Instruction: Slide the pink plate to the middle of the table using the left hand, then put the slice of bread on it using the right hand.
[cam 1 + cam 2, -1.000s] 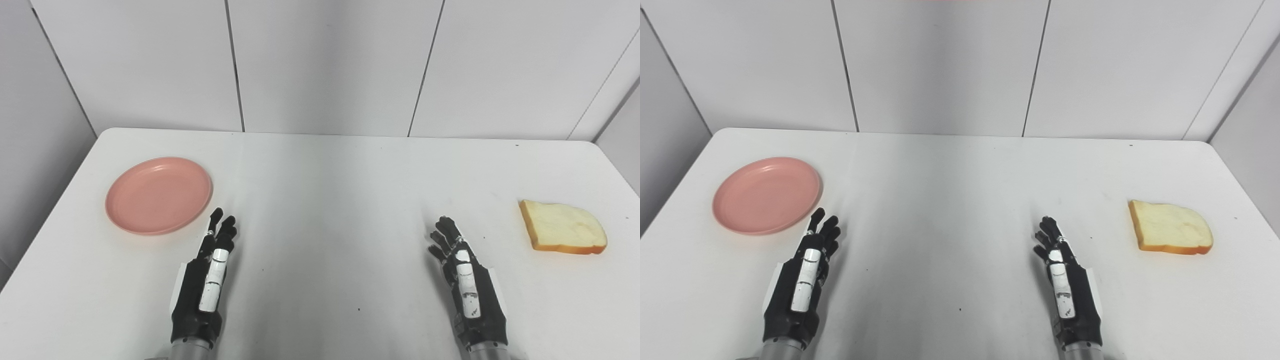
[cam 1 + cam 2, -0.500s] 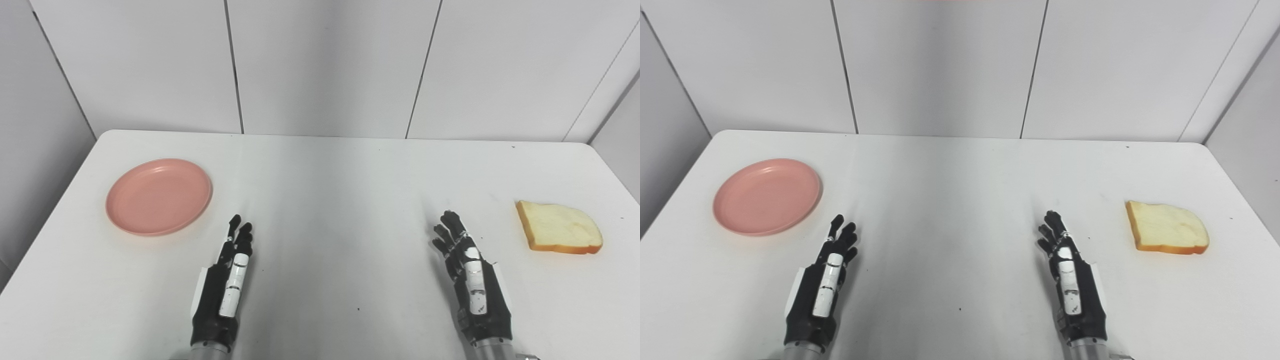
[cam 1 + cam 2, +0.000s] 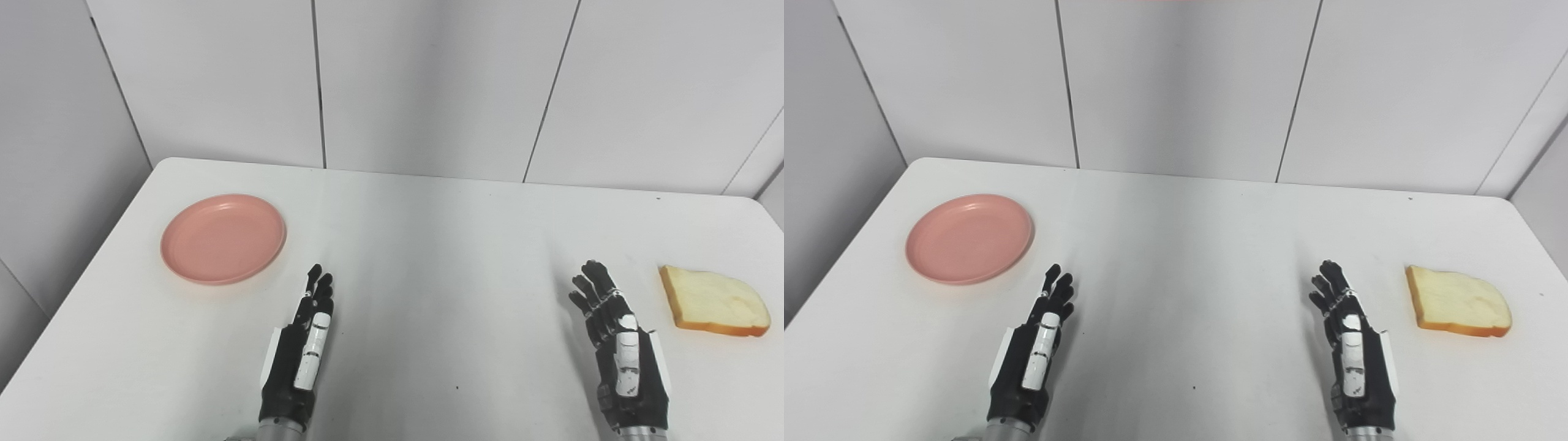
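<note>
A round pink plate (image 3: 223, 238) lies on the white table (image 3: 429, 245) at the left, with nothing on it. A slice of bread (image 3: 713, 301) with a brown crust lies flat near the right edge. My left hand (image 3: 300, 352) rests low over the table, to the right of the plate and nearer to me, clear of its rim. Its fingers point away from me and it holds nothing. My right hand (image 3: 621, 355) hovers left of the bread, a short gap apart, fingers spread and empty.
Grey wall panels (image 3: 429, 86) stand behind the table's far edge. The table's left edge (image 3: 86, 269) runs close to the plate, and the right edge lies just beyond the bread.
The camera has shifted, so the whole scene sits further right in the picture. My left hand has drawn away from the plate's rim, toward the right. The plate and bread lie where they were.
</note>
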